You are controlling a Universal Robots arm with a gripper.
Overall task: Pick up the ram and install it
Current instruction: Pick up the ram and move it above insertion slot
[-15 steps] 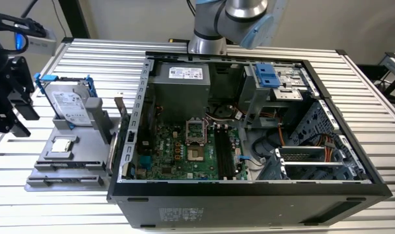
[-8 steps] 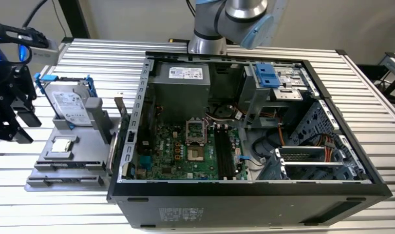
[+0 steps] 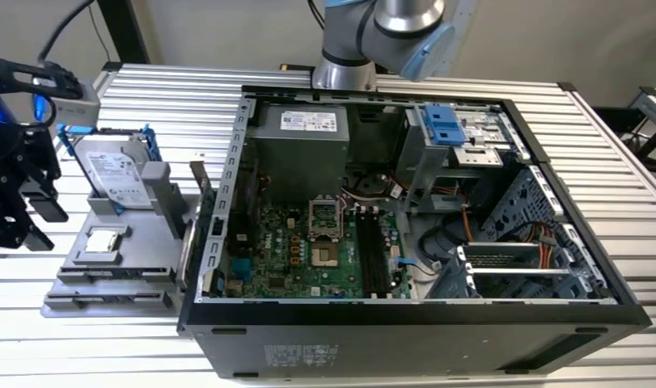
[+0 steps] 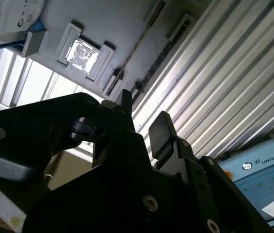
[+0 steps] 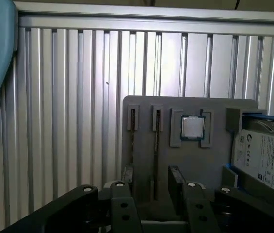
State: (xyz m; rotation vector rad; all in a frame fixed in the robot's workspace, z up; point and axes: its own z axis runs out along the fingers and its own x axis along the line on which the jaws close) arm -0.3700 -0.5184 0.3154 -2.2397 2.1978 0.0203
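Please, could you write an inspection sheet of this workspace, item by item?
Surface: slatted metal table carrying an open computer case and a grey holder.
Job's things: ram, a thin stick seen edge-on in a holder slot; memory slots in the case look empty.
Clutter: hard drive and processor chip on the holder.
Grippers: gripper over the holder, fingers open, clear of the ram.
Cables: wire bundles inside the case.
Surroundings: arm base behind the case.

ram (image 5: 154, 160) | thin stick, standing on edge | in grey holder's slot
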